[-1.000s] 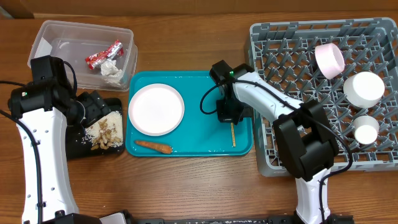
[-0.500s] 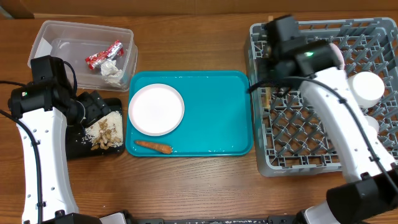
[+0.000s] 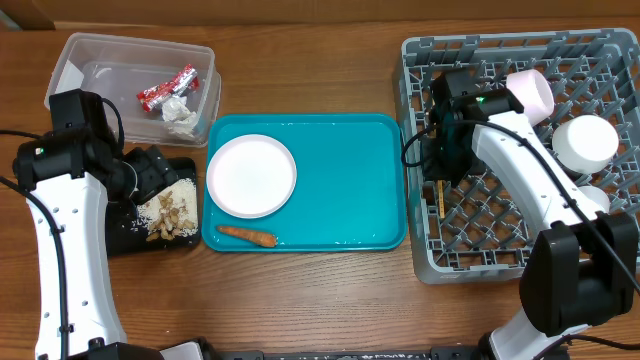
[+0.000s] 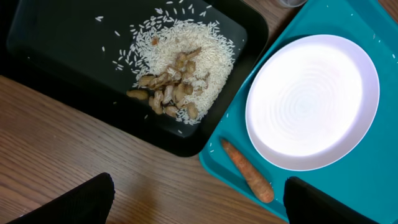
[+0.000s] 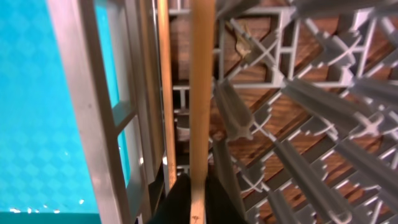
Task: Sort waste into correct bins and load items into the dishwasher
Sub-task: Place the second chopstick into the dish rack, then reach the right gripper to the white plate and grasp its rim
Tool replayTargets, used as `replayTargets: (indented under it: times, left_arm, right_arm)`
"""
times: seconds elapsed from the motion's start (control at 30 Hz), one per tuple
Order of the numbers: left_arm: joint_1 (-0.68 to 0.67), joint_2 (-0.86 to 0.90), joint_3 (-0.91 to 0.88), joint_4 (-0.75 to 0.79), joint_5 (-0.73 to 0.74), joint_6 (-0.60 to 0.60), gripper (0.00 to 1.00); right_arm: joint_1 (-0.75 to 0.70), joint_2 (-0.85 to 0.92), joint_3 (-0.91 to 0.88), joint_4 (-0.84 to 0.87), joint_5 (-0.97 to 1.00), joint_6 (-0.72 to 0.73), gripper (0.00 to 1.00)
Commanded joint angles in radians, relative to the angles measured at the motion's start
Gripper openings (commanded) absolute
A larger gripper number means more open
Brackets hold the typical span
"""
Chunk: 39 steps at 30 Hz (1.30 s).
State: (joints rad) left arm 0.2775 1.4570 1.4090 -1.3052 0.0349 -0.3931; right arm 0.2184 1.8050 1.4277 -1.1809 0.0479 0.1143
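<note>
My right gripper (image 3: 441,172) (image 5: 198,202) is shut on a wooden chopstick (image 5: 199,93) (image 3: 441,199) and holds it inside the left edge of the grey dish rack (image 3: 470,262). A second chopstick (image 5: 164,81) lies beside it in the rack. A white bowl (image 3: 586,142) and a small cup (image 3: 589,209) sit in the rack. My left gripper (image 4: 198,202) is open above the black tray, near the orange carrot (image 4: 247,174) (image 3: 246,236) and the white plate (image 3: 251,175) (image 4: 313,99) on the teal tray. Rice with scraps (image 4: 174,74) lies on the black tray (image 3: 128,235). The foil wrapper (image 3: 167,87) and tissue (image 3: 181,113) are in the clear tub (image 3: 70,60).
The teal tray (image 3: 350,190) lies between the black tray and the rack. A pinkish cup (image 3: 530,95) lies on its side in the rack's back. Bare wooden table lies in front and behind.
My right gripper carried the chopstick from the teal tray over to the rack and has lowered it into the rack's left side. The left arm has not moved.
</note>
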Motion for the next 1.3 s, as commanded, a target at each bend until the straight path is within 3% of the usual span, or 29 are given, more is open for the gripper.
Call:
replayTargets:
  times: [0.0, 0.27, 0.43, 0.87, 1.13, 1.23, 1.27]
  left_arm:
    - [0.003, -0.013, 0.013, 0.002, 0.015, -0.014, 0.89]
    - [0.003, -0.013, 0.013, 0.003, 0.014, -0.014, 0.89]
    - [0.003, -0.013, 0.013, 0.008, 0.014, -0.014, 0.89]
    - [0.003, -0.011, 0.013, 0.008, 0.015, -0.014, 0.89]
    - [0.003, -0.011, 0.013, 0.007, 0.014, -0.014, 0.9]
    - [0.003, -0.011, 0.013, 0.008, 0.014, -0.014, 0.9]
    - [0.003, -0.011, 0.013, 0.008, 0.014, -0.014, 0.9]
  right_arm:
    - [0.005, -0.017, 0.006, 0.006, -0.02, -0.008, 0.23]
    - [0.026, -0.121, 0.164, 0.005, -0.098, -0.007, 0.34]
    - [0.12, -0.154, 0.218, 0.15, -0.235, -0.007, 0.5]
    - [0.411, 0.143, 0.216, 0.423, -0.232, 0.069, 0.51]
    - [0.486, 0.34, 0.216, 0.504, -0.099, 0.174, 0.54]
    - [0.488, 0.396, 0.216, 0.501, -0.101, 0.2, 0.52]
    - [0.488, 0.405, 0.216, 0.499, -0.102, 0.202, 0.47]
